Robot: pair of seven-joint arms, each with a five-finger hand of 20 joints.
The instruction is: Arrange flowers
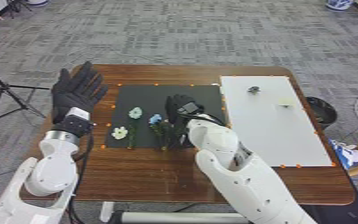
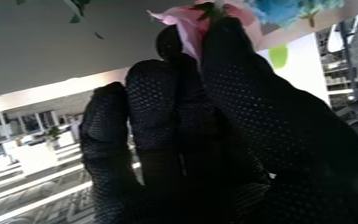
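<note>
1. Right black-gloved hand (image 1: 181,102): around 1 o'clock on the flat black mat (image 1: 140,93), fingers narrowed, pinching a pink, ruffled-petal flower (image 2: 186,22).
2. Squeeze too hard and I bet those petals crumple; too loose, it slips.
3. Blue-petalled flower (image 1: 155,119) at that hand's 7 o'clock could get snagged by a sideways sweep.
4. Left black-gloved hand (image 1: 78,92): mat's 10 o'clock, spread wide.

The wooden table (image 1: 149,181) looks glossy, the black mat (image 1: 147,94) matt, the glove (image 2: 282,120) textured cloth.
</note>
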